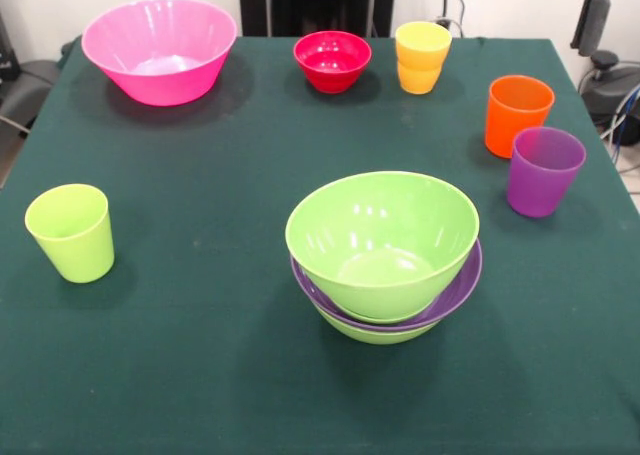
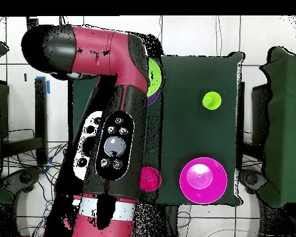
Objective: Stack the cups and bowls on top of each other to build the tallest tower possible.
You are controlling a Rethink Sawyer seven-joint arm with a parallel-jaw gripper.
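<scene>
From above, the red and black arm (image 2: 107,111) sprawls across the tabletop (image 2: 193,123) and blots out most of it, leaving a sliver of the tower (image 2: 155,77) and part of the small red bowl (image 2: 150,179) peeking past its edge. The yellow-orange, orange and purple cups are nowhere to be seen under it, and the gripper itself can't be picked out in either view. In the front view, the bottom green bowl (image 1: 375,332) shows only a thin crescent beneath the purple bowl (image 1: 455,290).

Your front view faces the pedestal across the table (image 1: 200,375); your overhead looks straight down; both share the pink bowl (image 1: 160,50)
</scene>
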